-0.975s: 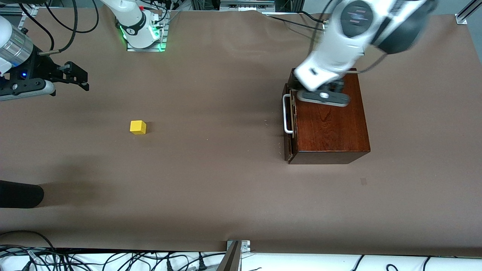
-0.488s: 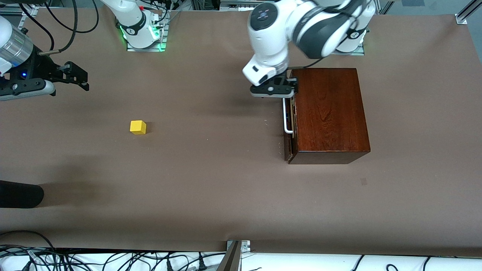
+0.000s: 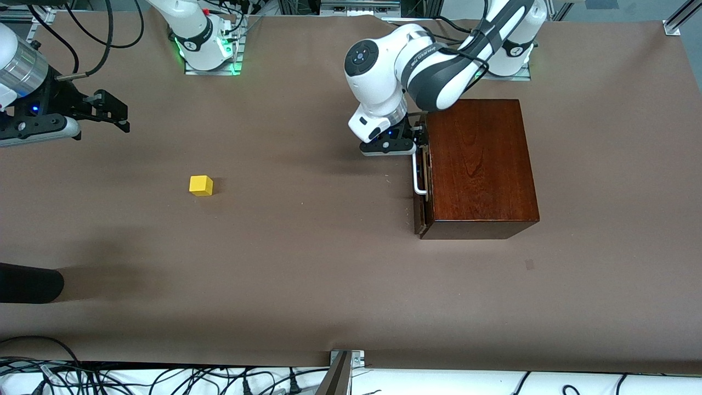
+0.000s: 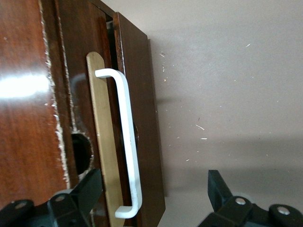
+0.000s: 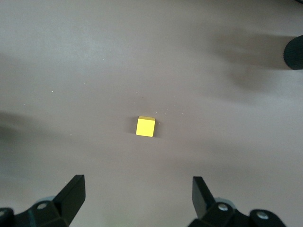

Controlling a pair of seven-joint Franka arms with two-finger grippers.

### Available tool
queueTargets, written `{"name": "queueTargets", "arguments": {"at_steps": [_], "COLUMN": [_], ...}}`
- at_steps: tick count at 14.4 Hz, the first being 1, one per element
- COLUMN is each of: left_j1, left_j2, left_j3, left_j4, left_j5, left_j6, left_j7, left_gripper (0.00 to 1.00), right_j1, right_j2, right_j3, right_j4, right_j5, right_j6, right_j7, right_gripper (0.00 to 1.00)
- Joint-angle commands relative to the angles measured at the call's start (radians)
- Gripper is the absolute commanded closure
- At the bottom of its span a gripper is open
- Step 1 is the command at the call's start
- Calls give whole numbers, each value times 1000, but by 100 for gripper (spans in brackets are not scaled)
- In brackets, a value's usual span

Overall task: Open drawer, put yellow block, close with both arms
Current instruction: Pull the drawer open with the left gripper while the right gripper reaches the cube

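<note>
The left pincer (image 3: 415, 144) hangs released astride the white metal bar handle (image 3: 418, 174) of the glossy mahogany box's barely-cracked drawer (image 3: 423, 181), lined up to pull. Well apart, toward the right arm's end, the small yellow block (image 3: 201, 185) sits on the brown desk (image 3: 307, 263); the waiting right pincer (image 3: 116, 112) is released.

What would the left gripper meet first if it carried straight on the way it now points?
Most likely the drawer's white handle: the left gripper stands open with the bar between its fingers in its wrist view. Depth is unclear, so the dark drawer front or the table might come first.
</note>
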Motion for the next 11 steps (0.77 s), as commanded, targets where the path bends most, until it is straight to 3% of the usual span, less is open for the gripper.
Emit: {"name": "queueTargets", "arguments": {"at_steps": [1,6,11], "left_j1": [-3,-3,-26], "left_j2": [3,28,54], "left_j3": [3,9,12], "left_j4": [-53,-89,-105], "left_j5": [42,130,130], "left_j6": [63,92,143], "left_j7": [-56,-70,-113], "left_gripper": [0,0,0], "right_j1": [0,-1,0], "right_j2": [30,64,63], "right_j3": [1,1,1], "right_j4": [10,-10,-165], "right_j5": [2,11,3], "right_j6": [7,8,155], "right_j7": [-13,-10,13], "right_gripper": [0,0,0]}}
